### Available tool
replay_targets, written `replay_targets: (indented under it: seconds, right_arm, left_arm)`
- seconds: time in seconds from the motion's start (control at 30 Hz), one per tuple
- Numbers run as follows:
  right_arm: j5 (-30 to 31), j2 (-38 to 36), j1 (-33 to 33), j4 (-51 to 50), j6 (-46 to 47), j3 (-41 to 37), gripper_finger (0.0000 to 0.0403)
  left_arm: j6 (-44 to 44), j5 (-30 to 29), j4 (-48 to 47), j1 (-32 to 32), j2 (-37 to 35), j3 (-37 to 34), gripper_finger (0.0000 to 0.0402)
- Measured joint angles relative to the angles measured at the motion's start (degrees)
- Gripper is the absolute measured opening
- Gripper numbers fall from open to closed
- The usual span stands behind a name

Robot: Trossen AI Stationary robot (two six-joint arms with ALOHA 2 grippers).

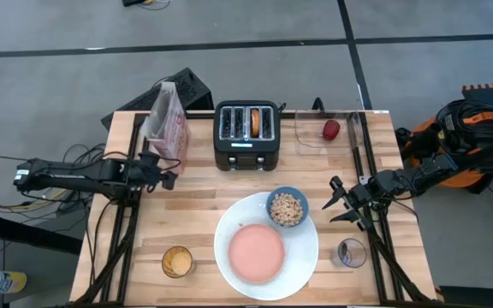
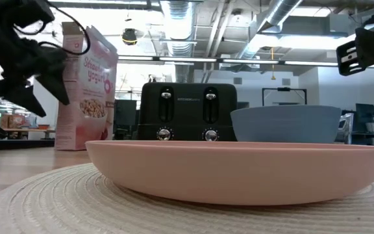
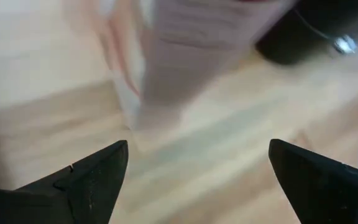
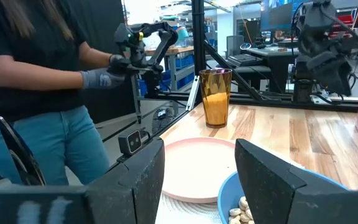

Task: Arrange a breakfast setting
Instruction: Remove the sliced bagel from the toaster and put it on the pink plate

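A pink plate (image 1: 257, 253) lies on a large round white woven placemat at the table's near middle. A blue bowl (image 1: 271, 205) of cereal sits on the white placemat's far rim. A toasted bagel half (image 1: 254, 121) stands in a slot of the black toaster (image 1: 246, 147). A small red fruit (image 1: 331, 129) lies in a clear container (image 1: 309, 137). No spoon is in view. My left gripper (image 1: 166, 176) is open and empty, just near of a pink cereal bag (image 1: 166, 120). My right gripper (image 1: 342, 204) is open and empty, right of the bowl, with its fingers (image 4: 272, 174) pointing toward it.
A glass of orange juice (image 1: 177, 262) stands at the near left, and an empty glass (image 1: 351, 252) at the near right, close below my right gripper. Bare wood lies between the toaster and the placemat. A person (image 4: 42, 93) stands beyond the table's near side.
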Motion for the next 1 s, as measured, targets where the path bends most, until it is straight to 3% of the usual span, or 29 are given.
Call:
replay_targets:
  seconds: [0.23,0.43,1.0]
  right_arm:
    - [0.00,0.00,0.02,0.00,0.00,0.00,0.0217]
    - [0.00,0.00,0.02,0.00,0.01,0.01,0.0217]
    - [0.00,0.01,0.02,0.00,0.01,0.01,0.0217]
  left_arm:
    - [1.32,15.65,0.13,0.00,-1.49,3.65,0.0374]
    - [3.18,23.49,5.53,-0.02,-3.13,4.04,0.0374]
    - [10.31,23.92,37.74,-5.23,1.92,4.08,0.0374]
